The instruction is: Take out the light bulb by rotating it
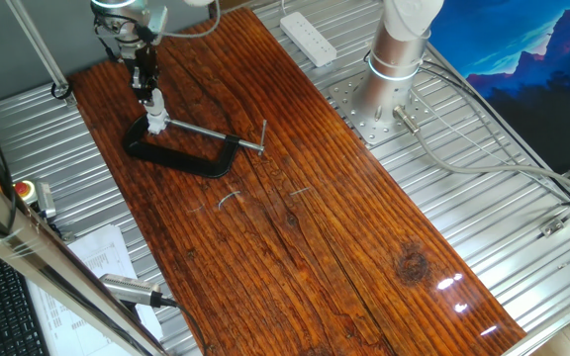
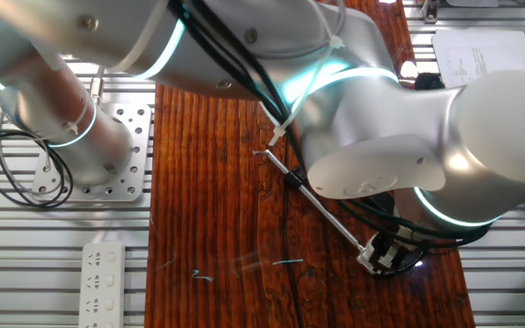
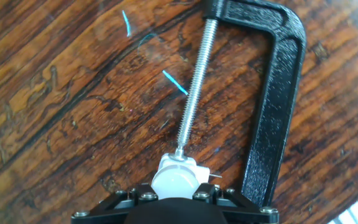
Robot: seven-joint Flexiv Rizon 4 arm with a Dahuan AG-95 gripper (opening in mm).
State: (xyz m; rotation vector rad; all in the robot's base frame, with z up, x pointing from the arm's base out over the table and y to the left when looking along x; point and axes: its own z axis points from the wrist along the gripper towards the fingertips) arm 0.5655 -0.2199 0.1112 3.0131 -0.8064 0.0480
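Note:
The light bulb [image 3: 175, 183] is a small frosted white dome at the bottom of the hand view, seated on a white socket [image 3: 180, 166]. The socket is pinched by the steel screw rod [image 3: 196, 87] of a black C-clamp [image 3: 277, 106] lying on the wooden board. In one fixed view my gripper [image 1: 150, 94] comes down from above onto the bulb [image 1: 155, 103], its dark fingers closed round the top. In the other fixed view the arm hides most of the hand; the gripper [image 2: 392, 254] shows by the white socket [image 2: 368, 256].
A white power strip [image 1: 308, 37] lies at the board's far end beside the arm's base [image 1: 396, 59]. A red button box [image 1: 26, 190] and papers [image 1: 99, 255] sit off the board's left side. Metal slats [image 1: 483, 168] surround the wooden board [image 1: 295, 237].

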